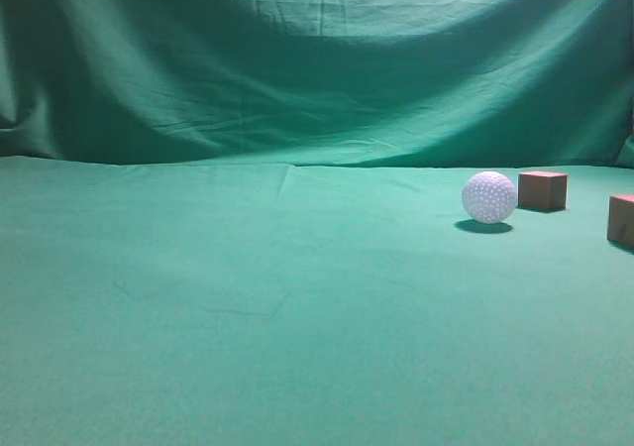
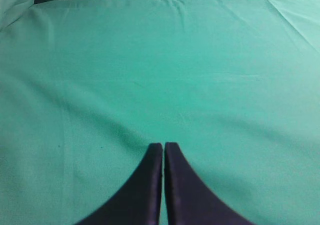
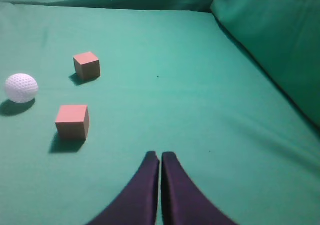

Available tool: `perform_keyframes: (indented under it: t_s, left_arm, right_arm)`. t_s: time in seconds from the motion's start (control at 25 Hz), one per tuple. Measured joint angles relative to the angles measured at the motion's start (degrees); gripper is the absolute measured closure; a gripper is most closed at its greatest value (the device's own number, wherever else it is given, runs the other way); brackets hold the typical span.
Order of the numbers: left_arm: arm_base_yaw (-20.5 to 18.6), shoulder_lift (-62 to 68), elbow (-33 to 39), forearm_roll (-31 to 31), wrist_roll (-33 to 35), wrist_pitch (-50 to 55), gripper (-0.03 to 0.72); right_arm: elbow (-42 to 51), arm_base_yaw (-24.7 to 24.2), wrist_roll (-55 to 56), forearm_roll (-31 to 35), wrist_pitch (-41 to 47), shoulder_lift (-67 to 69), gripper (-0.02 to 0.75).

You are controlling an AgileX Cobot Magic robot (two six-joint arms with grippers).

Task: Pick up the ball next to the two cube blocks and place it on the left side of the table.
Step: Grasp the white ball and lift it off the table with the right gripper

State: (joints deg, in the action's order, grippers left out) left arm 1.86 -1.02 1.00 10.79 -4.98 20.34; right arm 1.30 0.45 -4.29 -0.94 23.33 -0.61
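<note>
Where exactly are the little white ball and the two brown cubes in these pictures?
ball [image 1: 489, 196], exterior view, middle of its dimpled surface.
far cube [image 3: 87, 65], right wrist view, centre of the block beside the ball.
near cube [image 3: 72, 121], right wrist view, centre of the block closer to the camera.

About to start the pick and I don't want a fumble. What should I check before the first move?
1. Ball sits free on the table, untouched: ok.
2. Gap between ball and the two cube blocks: ok.
3. Right gripper open for grasping: not ok, shut.
4. Left gripper away from the ball: ok, shut over bare cloth.
5. Left side of the table free of objects: ok.
</note>
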Motion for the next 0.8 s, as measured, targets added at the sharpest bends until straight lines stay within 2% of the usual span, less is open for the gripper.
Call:
perform_keyframes:
  t_s: [0.2,0.56,0.64,0.8]
  left_arm:
    - [0.00,0.00,0.00,0.00,0.00,0.00,0.688]
    - [0.00,0.00,0.00,0.00,0.00,0.00,0.688]
    - [0.00,0.00,0.00,0.00,0.00,0.00,0.688]
    - [0.00,0.00,0.00,0.00,0.00,0.00,0.688]
  right_arm:
    - [0.26,0.00,2.06,-0.79,-6.63,0.00,0.738]
    - [0.36,0.00,13.63,0.47,-33.10,0.00,0.738]
    - [-1.46,0.42,14.32,0.47,-31.52,0.74,0.738]
    - [-12.86,1.55,14.87,0.37,-15.46,8.39,0.738]
